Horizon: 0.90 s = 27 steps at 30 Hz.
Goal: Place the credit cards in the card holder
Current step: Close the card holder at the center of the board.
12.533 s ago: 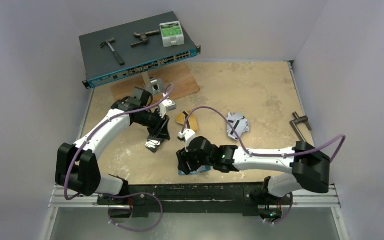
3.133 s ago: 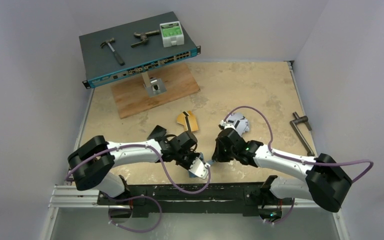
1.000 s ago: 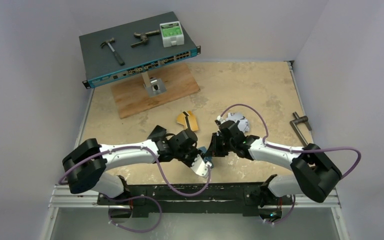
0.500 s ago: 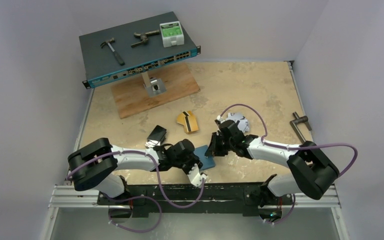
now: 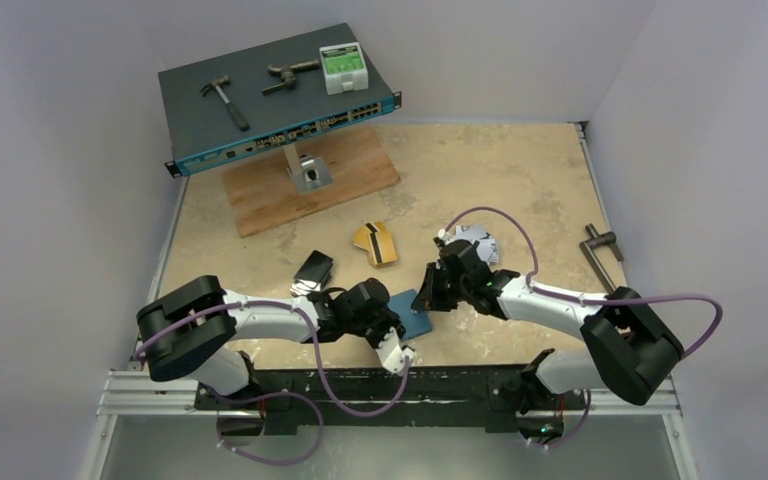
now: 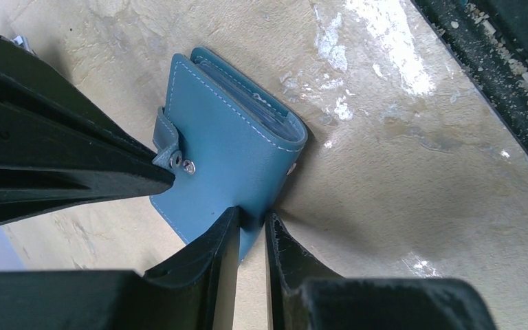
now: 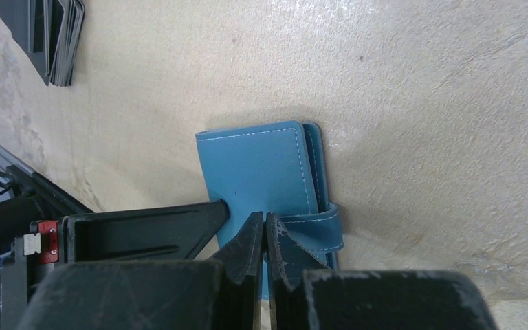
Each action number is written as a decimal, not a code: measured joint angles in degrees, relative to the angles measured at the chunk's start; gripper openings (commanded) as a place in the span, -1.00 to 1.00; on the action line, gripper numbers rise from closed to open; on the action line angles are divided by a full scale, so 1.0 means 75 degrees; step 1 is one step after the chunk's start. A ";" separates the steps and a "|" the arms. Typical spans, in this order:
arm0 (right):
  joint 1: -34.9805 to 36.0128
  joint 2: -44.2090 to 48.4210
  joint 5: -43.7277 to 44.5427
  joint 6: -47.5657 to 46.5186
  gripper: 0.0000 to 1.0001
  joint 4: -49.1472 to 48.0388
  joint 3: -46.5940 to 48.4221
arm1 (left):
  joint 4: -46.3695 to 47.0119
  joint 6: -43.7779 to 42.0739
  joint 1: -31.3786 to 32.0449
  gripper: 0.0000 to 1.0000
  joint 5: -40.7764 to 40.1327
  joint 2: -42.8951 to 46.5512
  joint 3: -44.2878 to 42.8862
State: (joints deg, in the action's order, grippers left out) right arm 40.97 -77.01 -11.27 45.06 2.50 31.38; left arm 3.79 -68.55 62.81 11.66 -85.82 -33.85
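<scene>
Closed teal card holder point(image 6: 227, 158) lying flat on the bench point(image 5: 480, 180) between the two hands. The left hand point(image 6: 252, 227), narrowed to a slit, straddles one edge of it; whether it grips cannot be told. The right hand point(image 7: 262, 223), fully closed and empty, touches the snap strap with its tips.

Pale lilac walls point(image 5: 60, 150) enclose a mottled beige table point(image 5: 520, 180) bearing a wooden board point(image 5: 260, 205)

Left gripper point(image 6: 251, 216) pinched, right gripper point(image 7: 262, 217) closed
</scene>
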 measured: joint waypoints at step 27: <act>0.0038 -0.0055 0.0449 0.0708 -1.00 -0.0414 -0.0184 | -0.0216 0.0050 -0.0029 -0.88 0.0041 -0.0119 -0.0219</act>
State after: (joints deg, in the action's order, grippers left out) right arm 41.25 -77.43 -7.90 50.37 -0.60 30.00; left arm 2.17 -68.18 62.59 11.97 -86.72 -35.48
